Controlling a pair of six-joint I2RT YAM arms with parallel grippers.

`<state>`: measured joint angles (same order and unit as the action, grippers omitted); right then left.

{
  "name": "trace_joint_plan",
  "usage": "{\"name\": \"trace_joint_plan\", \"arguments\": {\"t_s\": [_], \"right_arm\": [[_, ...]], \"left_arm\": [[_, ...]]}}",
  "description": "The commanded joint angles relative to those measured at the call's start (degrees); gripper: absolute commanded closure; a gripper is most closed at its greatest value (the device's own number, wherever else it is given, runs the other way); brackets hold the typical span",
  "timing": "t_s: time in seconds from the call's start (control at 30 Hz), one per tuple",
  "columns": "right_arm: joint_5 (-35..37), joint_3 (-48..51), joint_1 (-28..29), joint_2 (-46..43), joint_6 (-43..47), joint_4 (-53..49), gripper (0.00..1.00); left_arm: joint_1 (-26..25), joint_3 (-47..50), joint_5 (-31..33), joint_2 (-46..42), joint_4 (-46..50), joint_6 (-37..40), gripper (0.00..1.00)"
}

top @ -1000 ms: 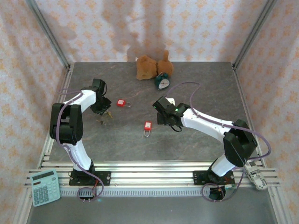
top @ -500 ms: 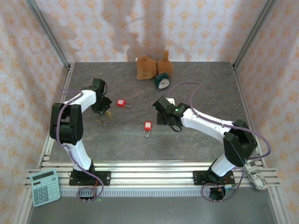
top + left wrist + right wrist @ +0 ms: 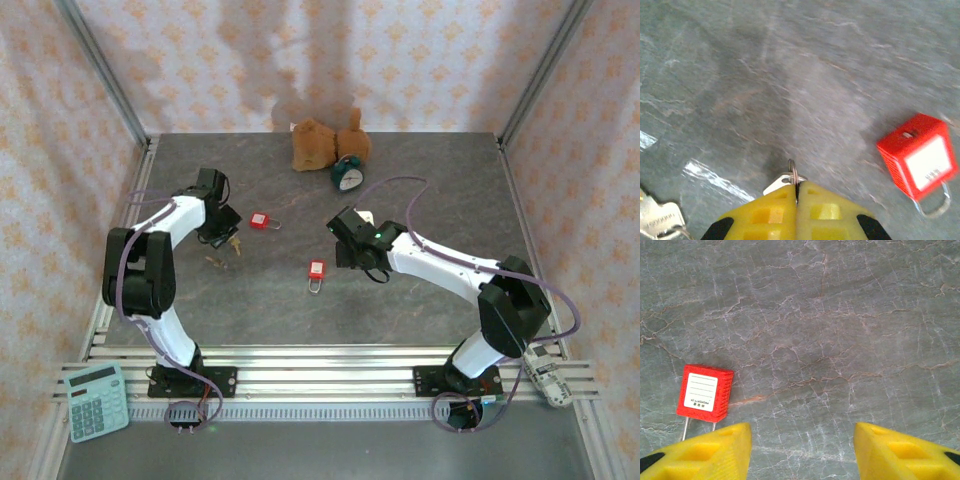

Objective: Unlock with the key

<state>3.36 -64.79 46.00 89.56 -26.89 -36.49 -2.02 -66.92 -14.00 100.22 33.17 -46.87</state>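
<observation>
left fingers (image 3: 767, 220): pinching key (image 3: 778, 184) | right fingers (image 3: 710, 452): apart, near padlock (image 3: 705, 392)

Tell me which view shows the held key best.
Left wrist: the key sits close up, pinched in the shut left end effector. From top external it is barely a tan speck at that end effector.
</observation>
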Motion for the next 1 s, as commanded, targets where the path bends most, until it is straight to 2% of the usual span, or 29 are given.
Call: {"name": "trace_joint_plan", "arguments": {"t_s": [0.0, 0.13, 0.3, 0.47, 0.57, 0.83, 0.97], "right_arm": [[3.28, 0.54, -0.45, -2.26, 0.95, -0.32, 0.44], [3.9, 1.53, -1.54, -3.63, 0.68, -0.41, 0.45], [3.86, 5.5, -5.31, -8.77, 0.09, 0.15, 0.45], [2.63, 11.27, -11.9, -15.12, -0.24, -0.22, 0.43], [3.67, 14.51, -15.43, -19.06, -0.4, -0.99, 0.42], [7.51, 19.2, -19.36, -26.56, -2.25, -1.22, 0.4], [7.68, 20.39, -19.44, -27.38, -2.69, -0.48, 0.4]], "left_arm": [[-4.93, -1.28, 4.38, -6.11, 1.42, 4.93, 1.0], [-10.44, -3.43, 7.54, -8.24, 4.24, 8.39, 1.0], [-18.25, -5.22, 8.93, -9.79, 4.5, 8.81, 1.0], [-29.73, -10.55, 12.07, -8.28, 5.84, 7.18, 1.0], [-36.25, -11.49, 12.85, -7.49, 3.38, 4.82, 1.0], [-48.84, -13.2, 8.44, -1.52, -1.21, 0.45, 1.0], [-51.69, -14.81, 3.56, 4.01, -3.43, -1.18, 1.0]]}}
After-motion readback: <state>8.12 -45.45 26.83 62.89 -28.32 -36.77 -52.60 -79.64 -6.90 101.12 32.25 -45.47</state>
